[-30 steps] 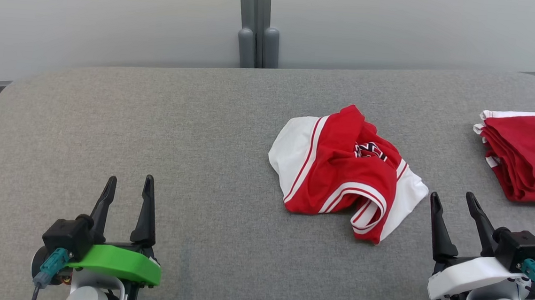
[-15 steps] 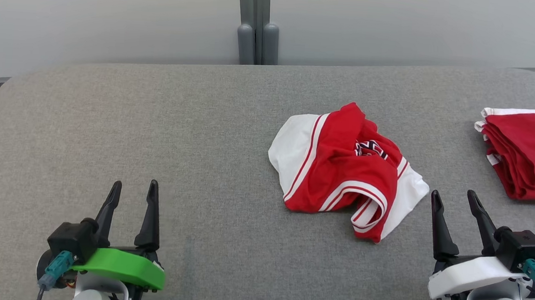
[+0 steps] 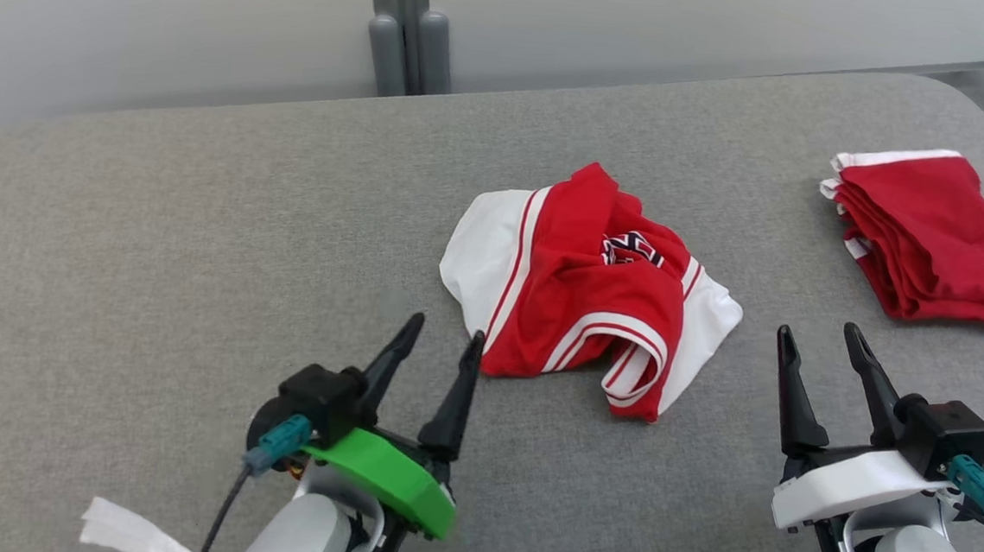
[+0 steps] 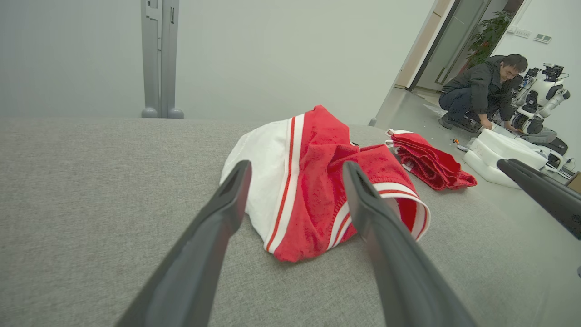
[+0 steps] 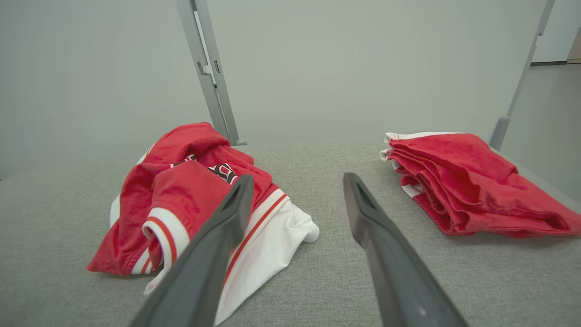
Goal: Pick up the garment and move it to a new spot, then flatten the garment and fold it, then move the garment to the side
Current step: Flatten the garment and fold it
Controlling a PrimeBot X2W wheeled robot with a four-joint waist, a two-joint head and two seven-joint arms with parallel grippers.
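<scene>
The garment [image 3: 582, 291] is a crumpled red and white heap with striped hems, lying on the grey padded table [image 3: 199, 247] slightly right of centre. My left gripper [image 3: 447, 329] is open, its fingertips just short of the heap's near left edge; the left wrist view has the garment [image 4: 308, 190] between and beyond the two fingers [image 4: 218, 227]. My right gripper [image 3: 819, 331] stands open and empty, a little to the right of the heap's white corner. In the right wrist view the garment [image 5: 190, 200] lies ahead on the left.
A folded stack of red cloth [image 3: 928, 237] lies at the table's far right. A grey post [image 3: 405, 27] rises behind the back edge. A white strip [image 3: 128, 532] shows at the near left. Off the table, a person [image 4: 481, 91] crouches by a white robot [image 4: 542, 97].
The head camera has shifted. My left gripper has swung right and forward, up to the garment's near left edge. The right gripper and the garment have stayed put.
</scene>
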